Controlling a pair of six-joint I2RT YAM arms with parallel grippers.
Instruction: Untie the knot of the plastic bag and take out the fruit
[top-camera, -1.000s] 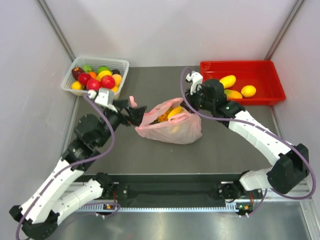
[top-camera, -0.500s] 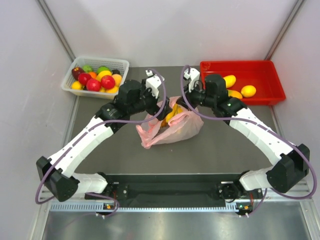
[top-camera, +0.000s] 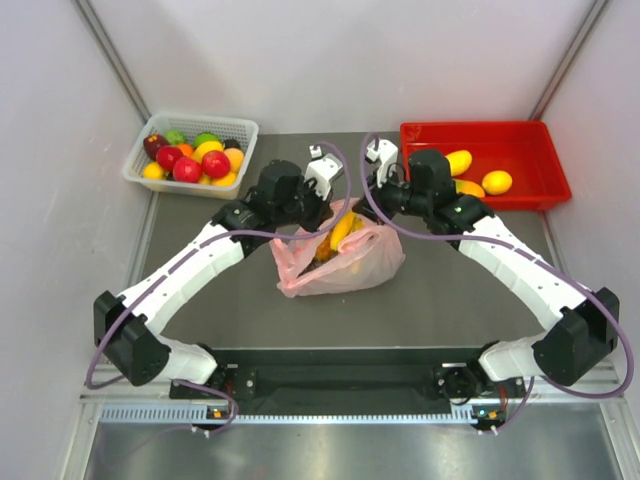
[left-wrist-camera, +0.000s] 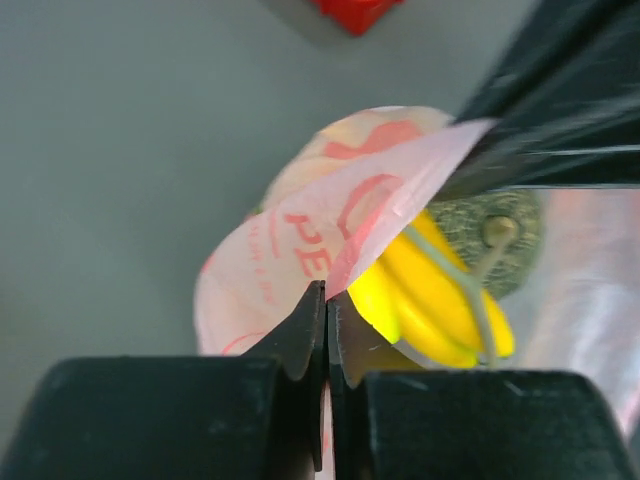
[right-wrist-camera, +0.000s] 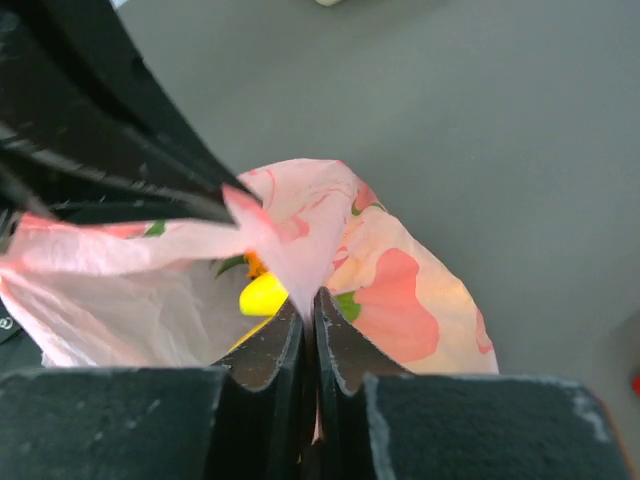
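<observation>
The pink plastic bag lies in the middle of the table with its mouth pulled open. My left gripper is shut on a fold of the bag's rim, its jaws pressed flat on the thin plastic. From the other side my right gripper is shut on the rim as well, its jaws pinching a pink fold. Inside the bag show yellow bananas and a grey-green melon with a stem. The knot is out of view.
A white basket of small red, orange and green fruits stands at the back left. A red tray with yellow mangoes stands at the back right, close behind the right arm.
My left arm swung from the bag's left side to its mouth, and the open left gripper shut on the rim. The bag's mouth now stands up between both grippers.
</observation>
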